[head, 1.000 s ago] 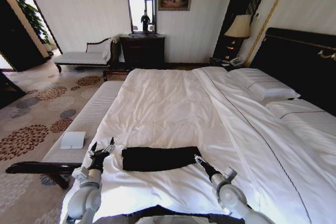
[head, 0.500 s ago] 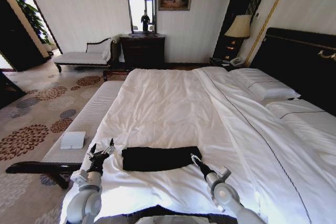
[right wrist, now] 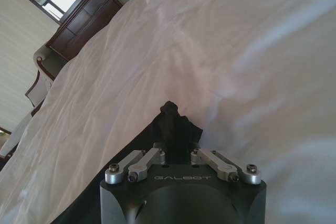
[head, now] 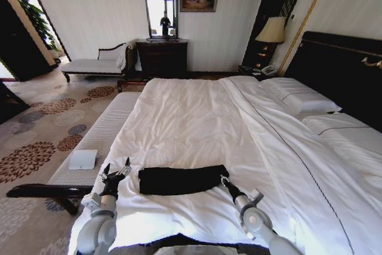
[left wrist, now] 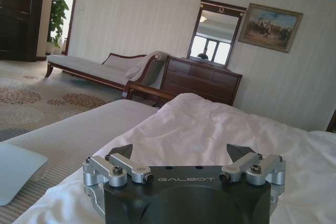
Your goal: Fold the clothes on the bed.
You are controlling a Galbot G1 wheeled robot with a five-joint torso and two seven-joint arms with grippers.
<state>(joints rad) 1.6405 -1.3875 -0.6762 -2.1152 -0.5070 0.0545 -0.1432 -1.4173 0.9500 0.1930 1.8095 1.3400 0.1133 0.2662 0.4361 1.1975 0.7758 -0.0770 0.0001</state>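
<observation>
Right wrist view, pincer pinching clothes

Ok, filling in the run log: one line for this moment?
left gripper: open, beside T-shirt | right gripper: shut on T-shirt end | bed

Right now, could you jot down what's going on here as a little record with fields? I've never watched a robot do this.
Setting: bedroom, robot at the near edge of the bed
Garment: black T-shirt, already folded into a long band lying across the white duvet
Right gripper: shut on the T-shirt's right end, a tuft of black cloth pinched between its fingers
Left gripper: open, off the T-shirt's left end, holding nothing
Beside the bed: a long grey bench
Far wall: dark wooden dresser with mirror
</observation>
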